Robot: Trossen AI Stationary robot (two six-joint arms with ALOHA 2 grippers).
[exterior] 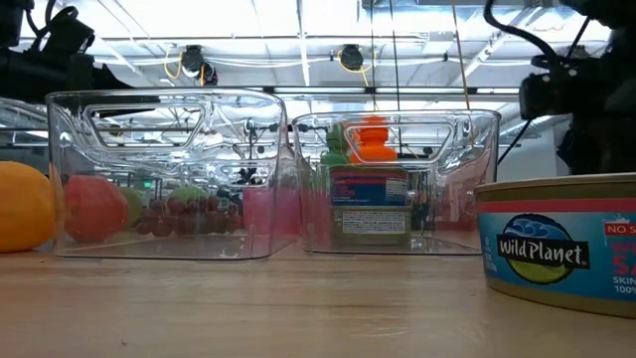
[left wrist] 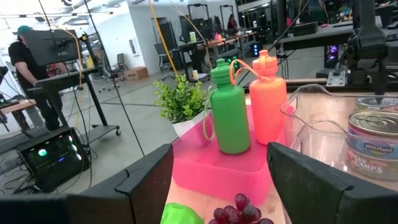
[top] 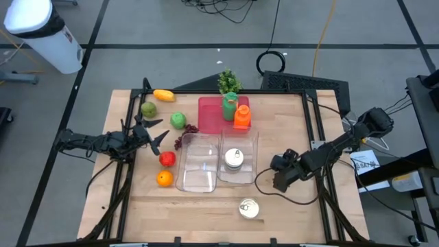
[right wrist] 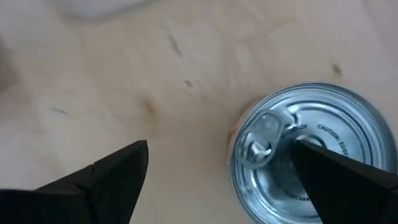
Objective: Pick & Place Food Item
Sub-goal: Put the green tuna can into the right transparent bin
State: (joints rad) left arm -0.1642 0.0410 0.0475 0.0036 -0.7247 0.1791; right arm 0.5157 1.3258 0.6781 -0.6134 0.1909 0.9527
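Observation:
A flat silver tuna can (top: 248,208) stands upright on the wood near the table's near edge; its label shows in the low view (exterior: 556,247) and its pull-tab lid in the high view. My right gripper (top: 280,175) (right wrist: 221,177) hangs open above the table, just to the right and far side of this can, touching nothing. A second can (top: 234,159) (exterior: 370,205) stands inside the right clear bin (top: 240,177). My left gripper (top: 155,134) (left wrist: 217,186) waits open at the table's left, among the fruit, pointing toward the grapes (left wrist: 239,211).
An empty left clear bin (top: 197,180) sits beside the right one. A pink tray (top: 210,115) carries a green bottle (top: 229,107) and an orange bottle (top: 242,115). A red fruit (top: 167,159), an orange (top: 163,178), green fruits (top: 178,120) and a small plant (top: 228,81) lie around.

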